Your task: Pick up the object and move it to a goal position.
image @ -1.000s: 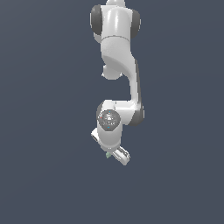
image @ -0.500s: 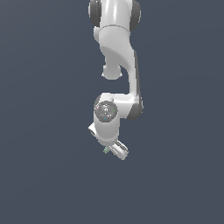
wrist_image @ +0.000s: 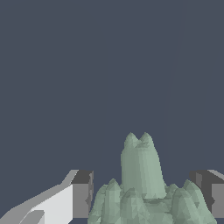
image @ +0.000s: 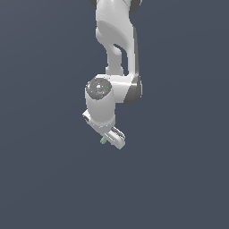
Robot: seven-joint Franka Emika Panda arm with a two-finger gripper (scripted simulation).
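Note:
The object (wrist_image: 142, 183) is a pale grey-green lumpy clump with pointed bumps. In the wrist view it sits between my two dark finger pads (wrist_image: 82, 194), filling nearly the whole gap and reaching past the fingertips. In the exterior view only a tiny green bit of the object (image: 103, 141) shows, beside the white gripper (image: 111, 141) at the lower end of the arm. The gripper (wrist_image: 144, 194) is shut on the object and holds it off the plain dark ground.
The white arm (image: 114, 53) comes down from the top of the exterior view to its wrist (image: 100, 96). Around it there is only an even dark blue-grey background, with no other objects or edges in view.
The gripper has moved upward in the exterior view and slightly toward its left, carrying the object with it. The arm has folded up accordingly.

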